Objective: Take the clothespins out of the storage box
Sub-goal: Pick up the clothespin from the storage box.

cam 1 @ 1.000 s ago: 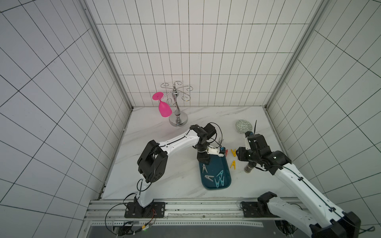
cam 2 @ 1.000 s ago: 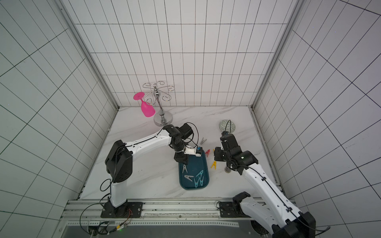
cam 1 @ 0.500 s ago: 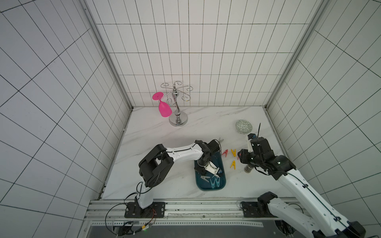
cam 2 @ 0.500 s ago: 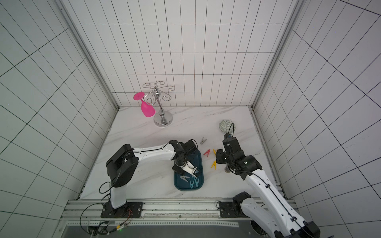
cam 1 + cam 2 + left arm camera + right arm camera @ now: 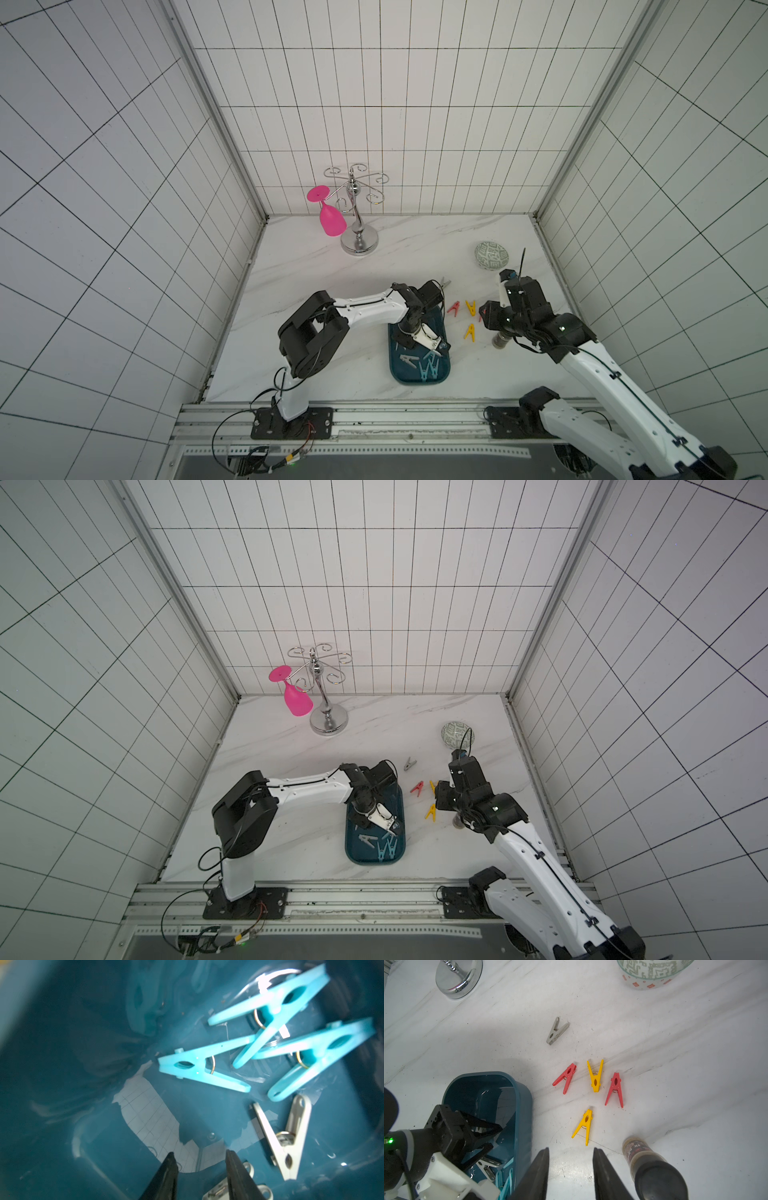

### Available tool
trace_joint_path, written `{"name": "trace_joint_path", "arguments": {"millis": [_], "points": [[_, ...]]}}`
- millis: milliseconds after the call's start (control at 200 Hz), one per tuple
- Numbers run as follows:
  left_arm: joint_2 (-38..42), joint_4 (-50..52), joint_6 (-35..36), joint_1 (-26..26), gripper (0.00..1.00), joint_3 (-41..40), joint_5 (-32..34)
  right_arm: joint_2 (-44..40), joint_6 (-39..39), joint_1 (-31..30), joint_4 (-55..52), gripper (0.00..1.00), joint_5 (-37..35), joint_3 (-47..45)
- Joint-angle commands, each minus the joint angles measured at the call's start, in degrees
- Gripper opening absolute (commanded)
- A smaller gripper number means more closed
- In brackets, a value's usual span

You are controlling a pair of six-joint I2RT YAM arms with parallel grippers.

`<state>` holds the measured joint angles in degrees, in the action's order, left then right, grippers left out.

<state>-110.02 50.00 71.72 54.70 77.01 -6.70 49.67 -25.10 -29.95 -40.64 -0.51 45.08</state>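
Clothespins: three light blue ones and two grey ones lie in the storage box. Five more pegs, red, yellow and grey, lie out on the table.
Left gripper: it is down inside the box. Its two black fingers are apart, and they do not seem to press on anything.
Right gripper: it hangs over the table beside the box, fingers apart and empty, near a yellow peg.
Closest pegs: one grey peg lies just beside one finger of the left gripper, not between the two. A second grey peg peeks out low down by that same finger. The blue ones lie farther off in a heap.
Step in hand: most likely grabbing a grey peg.
Doing it well: the left gripper should slide over until one peg sits between its fingers. Then it should go low, squeeze the peg's flat sides and lift it over the wall. The box floor looks shiny, so a peg may slip away.
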Motion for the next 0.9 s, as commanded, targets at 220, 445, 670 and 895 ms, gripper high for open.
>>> {"name": "trace_joint_path", "arguments": {"millis": [220,445,670,895], "points": [[6.70,3.52,5.05,0.02,0.41,1.04,-1.60,0.87,-0.65,0.25,-0.75,0.39,-0.72,-1.13],[8.45,3.50,8.16,-0.12,0.39,-3.26,-0.18,0.76,-1.24,0.16,-0.58,0.38,-0.70,-1.40],[8.03,2.89,8.36,-0.12,0.37,-5.50,0.33,0.67,-1.70,0.07,-0.44,0.37,-0.69,-1.31],[7.00,0.48,7.20,-0.41,0.31,-6.74,0.11,0.69,-2.32,-0.15,-0.48,0.36,-0.76,-1.31]]}}
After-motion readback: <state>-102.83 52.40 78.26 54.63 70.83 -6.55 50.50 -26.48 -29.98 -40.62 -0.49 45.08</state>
